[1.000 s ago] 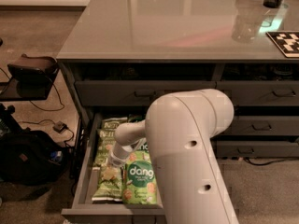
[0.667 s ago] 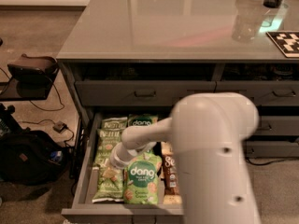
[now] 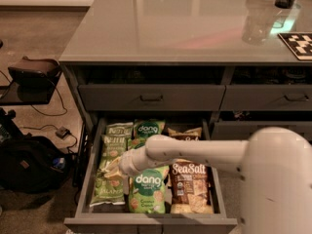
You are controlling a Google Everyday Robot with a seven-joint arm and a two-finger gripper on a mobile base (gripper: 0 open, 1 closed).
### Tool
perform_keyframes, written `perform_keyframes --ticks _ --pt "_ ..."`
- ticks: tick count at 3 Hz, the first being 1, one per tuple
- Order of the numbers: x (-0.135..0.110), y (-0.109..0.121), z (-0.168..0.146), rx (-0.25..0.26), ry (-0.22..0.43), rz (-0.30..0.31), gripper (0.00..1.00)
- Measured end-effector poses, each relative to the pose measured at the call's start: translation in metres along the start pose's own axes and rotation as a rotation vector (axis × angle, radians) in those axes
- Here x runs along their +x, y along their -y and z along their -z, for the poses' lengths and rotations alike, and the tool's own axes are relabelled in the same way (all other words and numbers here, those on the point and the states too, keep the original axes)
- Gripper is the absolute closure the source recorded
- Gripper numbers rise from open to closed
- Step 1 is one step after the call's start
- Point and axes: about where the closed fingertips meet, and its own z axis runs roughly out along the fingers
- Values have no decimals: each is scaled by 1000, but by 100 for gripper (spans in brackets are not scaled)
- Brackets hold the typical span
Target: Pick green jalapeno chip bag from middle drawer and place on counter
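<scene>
Gripper (image 3: 115, 166) low in open drawer (image 3: 146, 224) below counter's (image 3: 170, 28) front edge, left side, right over green jalapeno bag (image 3: 107, 189); grip state can't tell.

"dang": front green bag (image 3: 147, 191), rear green bag (image 3: 148, 129) | "Sea Salt": brown bag (image 3: 189, 186)

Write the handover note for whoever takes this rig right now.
Gripper: down inside the open middle drawer, right at the green jalapeno chip bag; whether it has hold cannot be told.
Bag: in the drawer's left column, beside a dang bag.
Done: drawer open, gripper at the bag.
Left: lift the bag out, set it on the counter.
</scene>
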Motion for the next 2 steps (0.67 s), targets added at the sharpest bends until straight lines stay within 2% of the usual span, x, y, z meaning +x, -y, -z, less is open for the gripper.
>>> perform_keyframes --ticks 1,2 --pt "-39 -16 41 7 169 106 100" --pt "-76 -23 107 86 283 223 100"
